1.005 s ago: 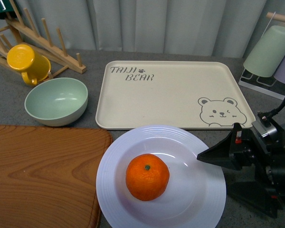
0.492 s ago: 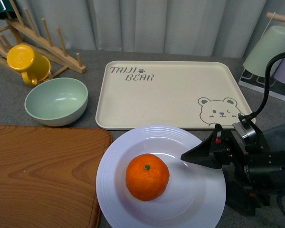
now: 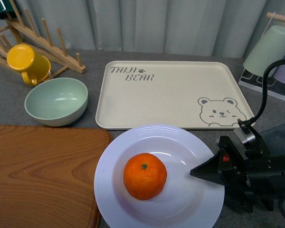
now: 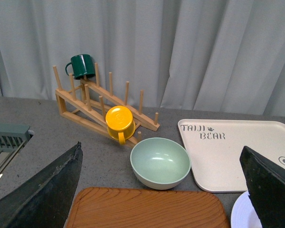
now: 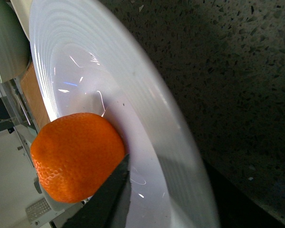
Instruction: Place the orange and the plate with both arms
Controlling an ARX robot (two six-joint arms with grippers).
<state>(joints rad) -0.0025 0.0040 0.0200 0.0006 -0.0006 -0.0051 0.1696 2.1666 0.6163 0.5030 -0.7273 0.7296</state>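
The orange (image 3: 145, 175) lies in the middle of the white ridged plate (image 3: 114, 156), which rests at the table's front, just before the beige tray. My right gripper (image 3: 199, 174) comes in from the right and is closing on the plate's right rim. In the right wrist view the plate (image 5: 147, 109) crosses the left and middle of the frame, the orange (image 5: 76, 152) sits by a dark finger (image 5: 109, 199). My left gripper (image 4: 161, 190) is open with nothing between its fingers, hovering above the wooden board; only a sliver of the plate (image 4: 240, 216) shows there.
A beige bear tray (image 3: 171, 95) lies behind the plate. The pale green bowl (image 3: 56, 100), yellow mug (image 3: 24, 61) and wooden rack (image 3: 42, 38) stand at the back left. A wooden board (image 3: 42, 171) covers the front left. Cups on a stand (image 3: 268, 52) are at the back right.
The right gripper slid in over the plate's right rim and is now closing on it. The plate and orange shifted slightly left. The left side is unchanged.
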